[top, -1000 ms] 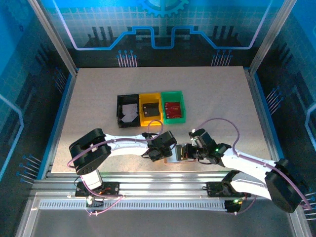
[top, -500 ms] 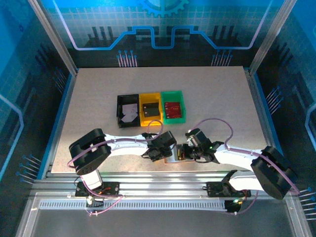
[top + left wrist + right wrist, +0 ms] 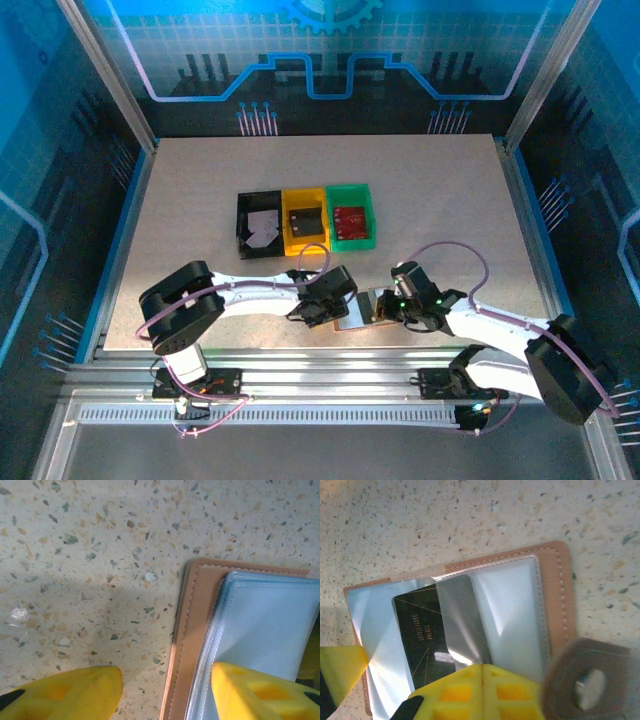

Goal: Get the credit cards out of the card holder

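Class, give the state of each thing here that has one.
card holder: open, lying flat
dark card: in card holder
left end effector: open, straddling card holder's edge
right end effector: shut, over dark card
black tray: holds white card
yellow tray: holds black card
green tray: holds red card

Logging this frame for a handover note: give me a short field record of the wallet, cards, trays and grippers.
card holder: open, at near table edge
dark card: partly out of its clear sleeve
left gripper: open, one finger on the holder
right gripper: shut at dark card's edge; grip unclear
black tray: white card
yellow tray: black card
green tray: red card
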